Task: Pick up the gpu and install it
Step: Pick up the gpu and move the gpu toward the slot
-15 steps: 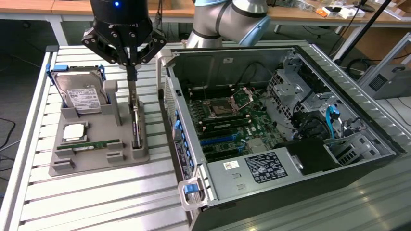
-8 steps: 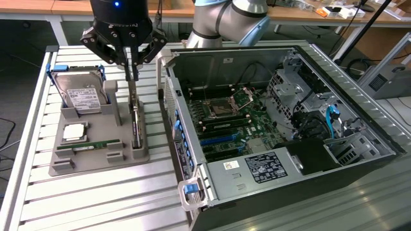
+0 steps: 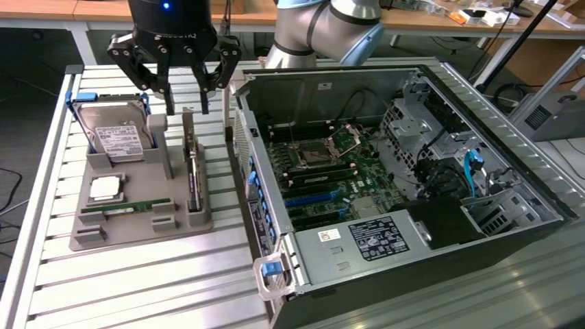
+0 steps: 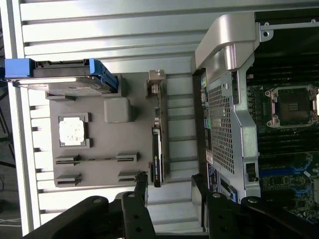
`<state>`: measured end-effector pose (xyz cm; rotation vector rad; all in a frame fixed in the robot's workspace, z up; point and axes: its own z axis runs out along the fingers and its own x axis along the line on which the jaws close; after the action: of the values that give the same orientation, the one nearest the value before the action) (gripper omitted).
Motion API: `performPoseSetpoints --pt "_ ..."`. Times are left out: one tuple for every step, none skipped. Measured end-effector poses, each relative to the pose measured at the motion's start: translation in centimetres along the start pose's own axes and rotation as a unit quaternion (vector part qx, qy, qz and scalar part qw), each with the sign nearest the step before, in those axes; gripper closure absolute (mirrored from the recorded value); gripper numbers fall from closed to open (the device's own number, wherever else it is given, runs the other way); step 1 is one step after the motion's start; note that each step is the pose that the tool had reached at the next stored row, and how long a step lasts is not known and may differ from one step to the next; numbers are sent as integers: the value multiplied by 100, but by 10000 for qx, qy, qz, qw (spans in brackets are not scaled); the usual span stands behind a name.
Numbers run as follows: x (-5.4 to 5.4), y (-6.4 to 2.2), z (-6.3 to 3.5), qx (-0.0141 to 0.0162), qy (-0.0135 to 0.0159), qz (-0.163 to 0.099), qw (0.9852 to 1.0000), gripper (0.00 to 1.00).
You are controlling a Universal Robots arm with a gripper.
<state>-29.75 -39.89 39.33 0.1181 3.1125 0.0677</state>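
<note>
The slatted desk [image 3: 137, 274] carries everything at working height. In the exterior view the open computer case [image 3: 457, 281] lies on its side at three o'clock from the grey parts tray [image 3: 137, 233]. Its side panel is off, so the motherboard [image 3: 338, 171] faces up and can be reached from above.

The tray has a shaped seat for each part, which likely keeps them in known spots. The claw [image 3: 186, 106] hangs over the tray's twelve o'clock end with its fingers spread apart and nothing between them. In the wrist view the claw [image 4: 169, 184] straddles the line of the card, probably so the fingers can come down on either face.

The hard drive [image 3: 114, 133] leans in its cradle at about ten o'clock from the tray's middle. The gpu [image 3: 194, 171] stands on edge in a slot along the three o'clock side, beside the case. Its thin top edge is up, which offers the claw something to pinch. It is not yet lifted or installed.
</note>
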Motion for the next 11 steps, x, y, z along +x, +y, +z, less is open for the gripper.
performPoseSetpoints --pt "0 0 0 0 0 0 10000 52" --pt "0 0 0 0 0 0 10000 52" --pt "0 0 0 0 0 0 10000 52" --pt "0 0 0 0 0 0 10000 52" --pt "0 0 0 0 0 0 10000 52" --pt "0 0 0 0 0 0 10000 52" --pt "0 0 1 0 1 0 10000 52" --pt "0 0 4 0 0 0 10000 52" --pt "0 0 6 0 0 0 10000 52" --pt "0 0 8 0 0 0 10000 52" --pt "0 -1 10 0 0 0 10000 52"
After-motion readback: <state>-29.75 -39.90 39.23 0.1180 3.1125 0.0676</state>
